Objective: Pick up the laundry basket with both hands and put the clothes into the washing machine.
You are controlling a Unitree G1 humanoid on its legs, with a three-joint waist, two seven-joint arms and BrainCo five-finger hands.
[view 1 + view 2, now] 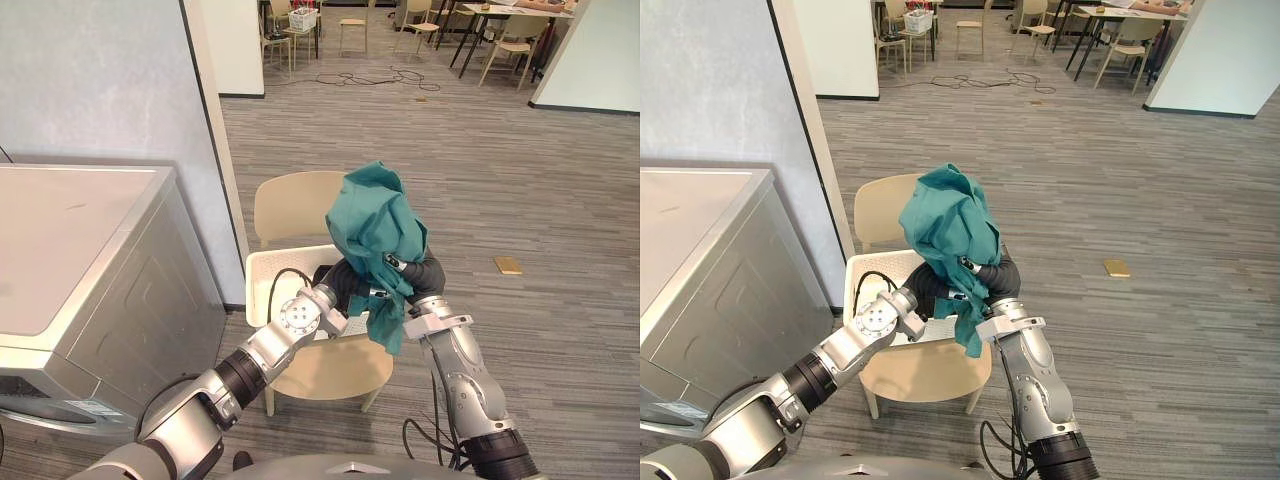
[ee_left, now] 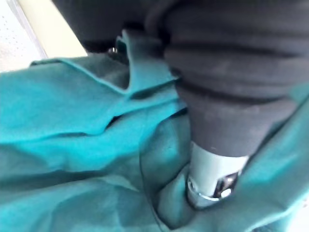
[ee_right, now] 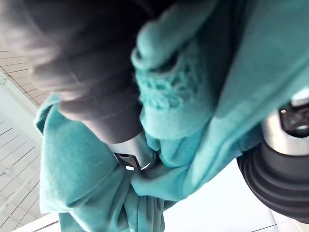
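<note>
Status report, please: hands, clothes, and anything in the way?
Left hand and right hand buried in teal cloth, grip hidden. Cloth up over basket on chair. Washer at left, nothing seen between.

crumpled teal fabric garment [image 2: 72, 145] | bunched round left hand [image 2: 217, 164], fingers hidden | white perforated plastic basket [image 2: 14, 43] at garment's 8 o'clock

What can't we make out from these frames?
- Left robot hand and right robot hand: their grip is buried in the crumpled teal cloth, in the eye views and both wrist views.
- White plastic laundry basket: its contents, eye views, blocked by the arms and cloth.
- Silver-grey washing machine: its loading door, cut off at the lower left edge of the eye views.
</note>
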